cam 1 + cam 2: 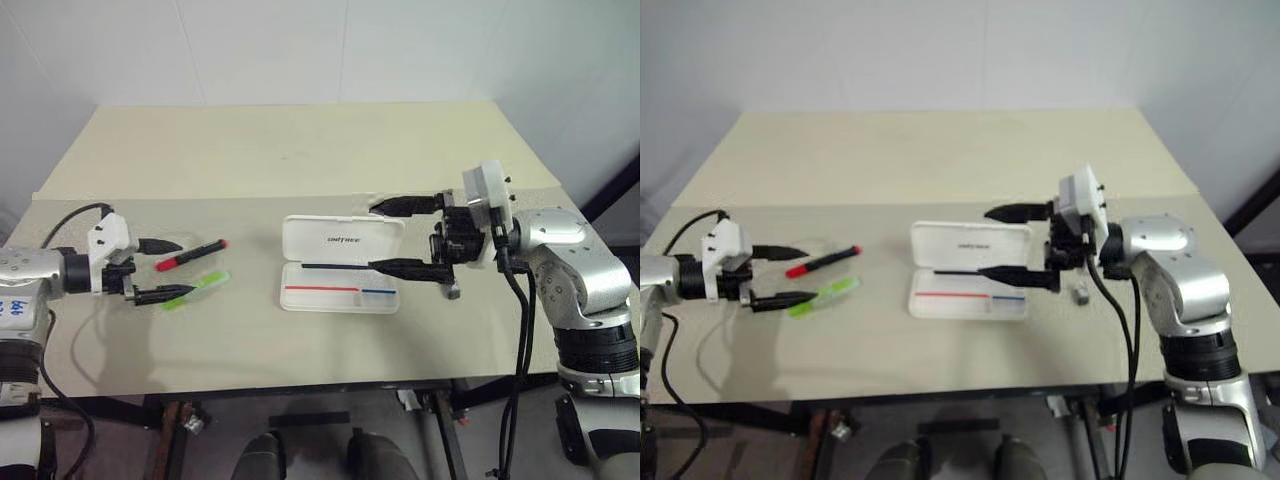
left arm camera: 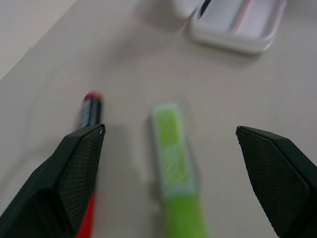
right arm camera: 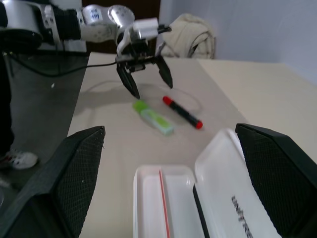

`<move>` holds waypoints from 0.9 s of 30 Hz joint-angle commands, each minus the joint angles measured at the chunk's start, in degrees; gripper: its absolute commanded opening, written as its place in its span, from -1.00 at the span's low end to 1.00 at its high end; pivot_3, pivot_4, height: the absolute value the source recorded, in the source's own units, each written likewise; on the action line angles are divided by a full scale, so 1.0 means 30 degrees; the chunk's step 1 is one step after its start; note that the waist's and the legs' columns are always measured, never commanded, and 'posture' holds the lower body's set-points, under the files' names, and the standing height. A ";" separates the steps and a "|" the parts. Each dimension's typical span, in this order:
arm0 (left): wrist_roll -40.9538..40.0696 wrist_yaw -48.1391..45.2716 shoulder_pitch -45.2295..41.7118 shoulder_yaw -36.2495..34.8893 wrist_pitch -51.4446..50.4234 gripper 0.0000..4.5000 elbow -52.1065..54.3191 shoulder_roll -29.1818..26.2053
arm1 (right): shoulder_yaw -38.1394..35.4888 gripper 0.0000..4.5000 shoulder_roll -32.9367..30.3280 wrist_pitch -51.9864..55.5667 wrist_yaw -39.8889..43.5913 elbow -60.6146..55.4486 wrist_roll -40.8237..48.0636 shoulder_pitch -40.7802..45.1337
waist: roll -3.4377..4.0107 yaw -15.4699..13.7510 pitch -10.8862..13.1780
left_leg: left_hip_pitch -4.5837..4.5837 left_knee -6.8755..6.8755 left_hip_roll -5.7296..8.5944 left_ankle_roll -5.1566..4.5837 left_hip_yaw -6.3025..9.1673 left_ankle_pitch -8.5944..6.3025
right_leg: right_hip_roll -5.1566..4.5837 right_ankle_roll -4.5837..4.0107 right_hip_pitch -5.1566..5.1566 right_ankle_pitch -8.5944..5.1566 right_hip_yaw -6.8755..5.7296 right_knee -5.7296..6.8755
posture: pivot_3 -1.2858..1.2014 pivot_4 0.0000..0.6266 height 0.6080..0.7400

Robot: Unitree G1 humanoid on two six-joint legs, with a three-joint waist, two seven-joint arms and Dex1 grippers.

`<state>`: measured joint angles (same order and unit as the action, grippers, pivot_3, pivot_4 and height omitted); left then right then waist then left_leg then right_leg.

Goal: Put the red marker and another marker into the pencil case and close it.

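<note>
The pencil case (image 1: 340, 268) lay open near the middle of the beige worktop (image 1: 300, 150), its lid (image 1: 342, 239) folded back flat at the 12 o'clock side and showing small dark lettering, its tray (image 1: 340, 295) at the 6 o'clock side with a red stripe and a shorter blue stripe along the inside. The tray held no marker.

At about 9 o'clock from the case, well apart from it, the red marker (image 1: 190, 255) and the lime-green marker (image 1: 197, 290) lay side by side on the worktop, the red one farther from the robot, the green one nearer. Both were slanted, their far ends pointing toward about 2 o'clock. They lay near each other without touching.

The left tool (image 1: 172, 268) was just to the 9 o'clock side of the markers, released, its two black fingers spread wide and gripping nothing. In the left wrist view the green marker (image 2: 174, 168) lay between the spread fingers and the red marker (image 2: 89, 148) sat partly behind one fingertip; whether a finger touched either marker could not be told.

The right tool (image 1: 387, 236) was at the 3 o'clock edge of the case, pointing toward 9 o'clock, also released with fingers spread wide and empty, one finger over the lid's far corner, the other over the seam between lid and tray.
</note>
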<state>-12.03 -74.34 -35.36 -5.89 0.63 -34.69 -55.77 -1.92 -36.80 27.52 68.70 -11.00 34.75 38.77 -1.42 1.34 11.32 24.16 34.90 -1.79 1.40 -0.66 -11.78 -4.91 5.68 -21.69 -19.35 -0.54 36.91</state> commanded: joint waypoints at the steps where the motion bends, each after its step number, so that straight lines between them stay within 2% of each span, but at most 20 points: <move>1: 0.1938 0.1065 -0.1765 0.0851 0.1132 1.00 -0.2389 -0.0374 | -0.0474 0.99 0.0156 0.0081 -0.1086 -0.1317 0.0383 -0.0400 | -0.0002 -0.0039 -0.0001 | 0.0002 0.0001 0.0004 -0.0003 -0.0003 -0.0001 | -0.0008 0.0001 0.0000 0.0000 -0.0002 -0.0001 | 0.03 -0.52 1.00; 10: 0.4528 0.2814 -0.6574 0.2692 0.1731 1.00 -0.8850 0.1749 | -0.0594 0.99 0.0185 -0.0131 -0.2702 -0.2447 0.0107 -0.1359 | -0.0009 -0.0093 0.0001 | 0.0028 0.0023 0.0011 -0.0037 -0.0180 -0.0019 | 0.0116 0.0017 -0.0011 0.0004 0.0000 -0.0003 | 0.03 -0.52 1.00; 23: 0.6265 0.5184 -0.8363 0.3049 0.1831 1.00 -1.2742 0.3381 | -0.1166 0.99 -0.0368 0.0212 -0.4147 -0.3676 0.0449 -0.2077 | -0.0044 0.0022 0.0020 | 0.0027 0.0054 0.0008 -0.0035 -0.0204 -0.0019 | 0.0140 0.0028 -0.0039 0.0009 0.0019 0.0049 | 0.03 -0.52 1.00; 26: 0.6315 0.5438 -0.8223 0.2905 0.1804 0.75 -1.3082 0.3416 | -0.1319 1.00 -0.0513 0.0352 -0.4456 -0.3983 0.0591 -0.2281 | -0.0048 0.0021 0.0018 | 0.0024 0.0067 0.0007 -0.0034 -0.0204 -0.0019 | 0.0137 0.0030 -0.0036 0.0010 0.0021 0.0061 | 0.03 -0.52 1.00; 27: 0.6375 0.5550 -0.8182 0.2883 0.1798 0.61 -1.3137 0.3408 | -0.1355 1.00 -0.0559 0.0372 -0.4503 -0.4028 0.0631 -0.2334 | -0.0049 0.0021 0.0017 | 0.0024 0.0070 0.0005 -0.0034 -0.0203 -0.0018 | 0.0138 0.0030 -0.0035 0.0010 0.0021 0.0064 | 0.03 -0.52 1.00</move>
<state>6.62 -59.27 -59.56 3.30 6.12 -73.08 -45.07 -3.64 -37.58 28.82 55.88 -20.75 35.36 32.02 -1.57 1.41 11.37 24.23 35.12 -1.78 1.30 -1.27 -11.83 -4.50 5.77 -21.80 -19.31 -0.48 37.11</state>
